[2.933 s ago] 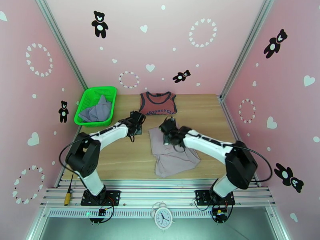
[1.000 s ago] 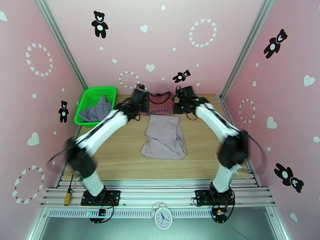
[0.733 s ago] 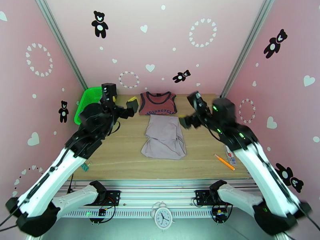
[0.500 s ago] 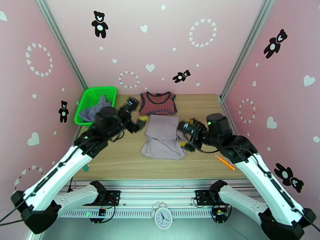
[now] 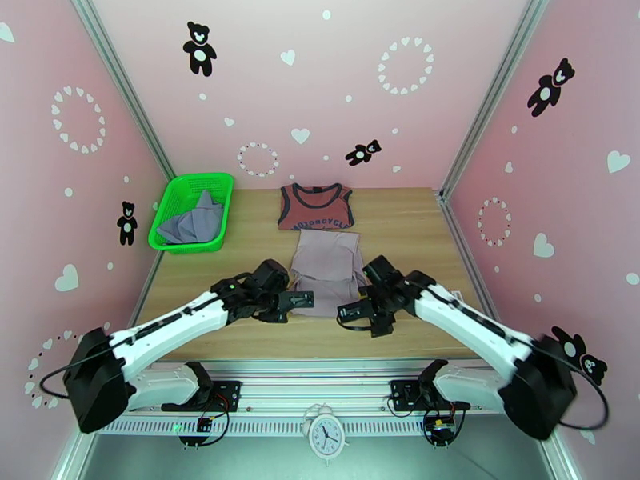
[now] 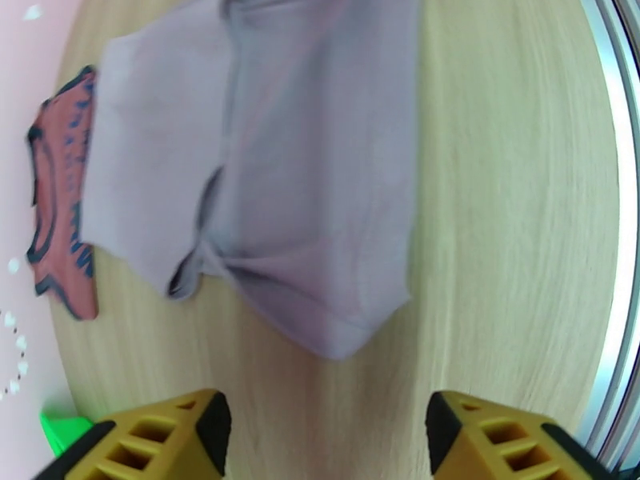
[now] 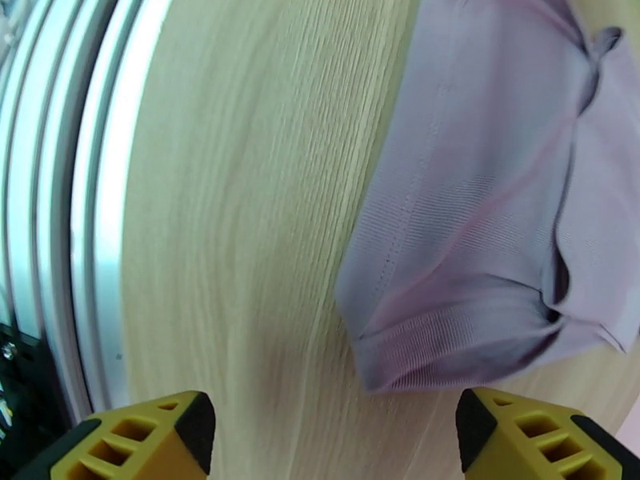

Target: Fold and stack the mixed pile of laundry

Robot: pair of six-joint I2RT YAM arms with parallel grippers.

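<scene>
Pale mauve shirt [image 5: 326, 262] lies rumpled at the centre of the table [image 5: 240, 334], just near of the brick-red tank top [image 5: 316, 207]. Left gripper [image 5: 298, 300] and right gripper [image 5: 346, 312] sit low by its near hem, jaws apart and empty. Fabric judged light, limp, prone to bunching; pinch the near hem corners.

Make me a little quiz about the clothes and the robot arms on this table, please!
1. What lies in the green basket?
2. True or false: on the table, the mauve-beige piece lies nearer the front edge than the brick-red tank top.
3. Both arms' jaws are: A) open, holding nothing; B) shut on the tank top; C) inside the basket.
Key: 1. The grey-lavender shirt. 2. True. 3. A.
</scene>
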